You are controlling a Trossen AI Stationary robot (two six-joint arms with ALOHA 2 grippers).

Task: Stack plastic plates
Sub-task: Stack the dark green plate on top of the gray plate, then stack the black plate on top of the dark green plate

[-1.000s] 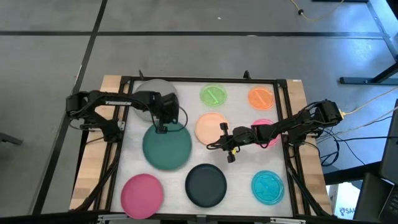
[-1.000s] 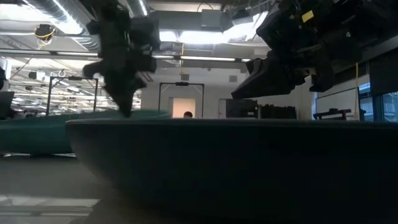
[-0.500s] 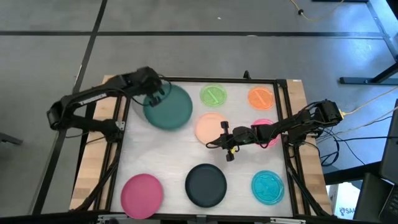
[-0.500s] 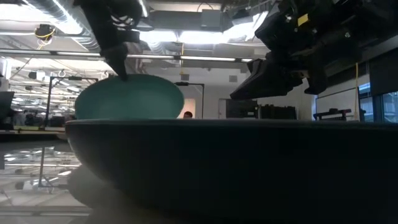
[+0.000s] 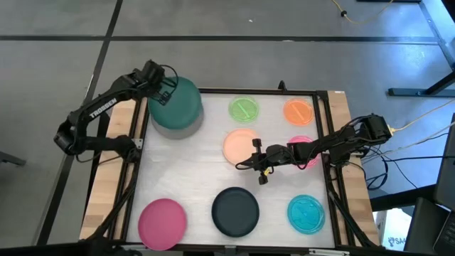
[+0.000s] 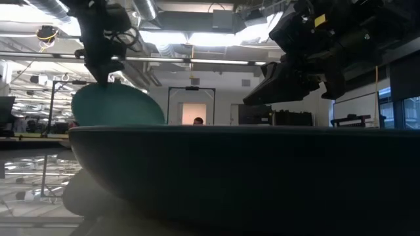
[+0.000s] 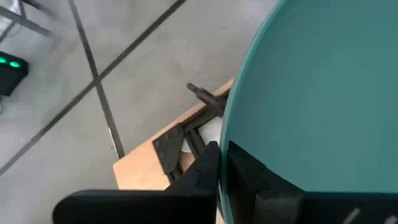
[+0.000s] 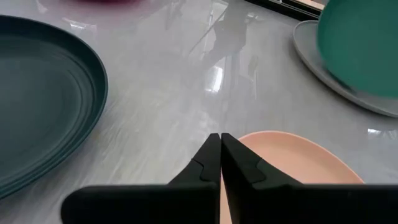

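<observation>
One "TROSSEN"-lettered arm [image 5: 99, 108], left pincer [image 5: 162, 91] gripping teal plate [image 5: 179, 101]

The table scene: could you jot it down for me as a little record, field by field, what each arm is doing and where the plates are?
left gripper: shut on the teal plate, held tilted above the grey plate at the table's far left corner
right gripper: shut, empty, over the near edge of the peach plate
far row: green plate, orange plate
near row: pink plate, black plate, cyan plate
magenta plate: mostly hidden under the right arm
stacked so far: none visibly
</observation>
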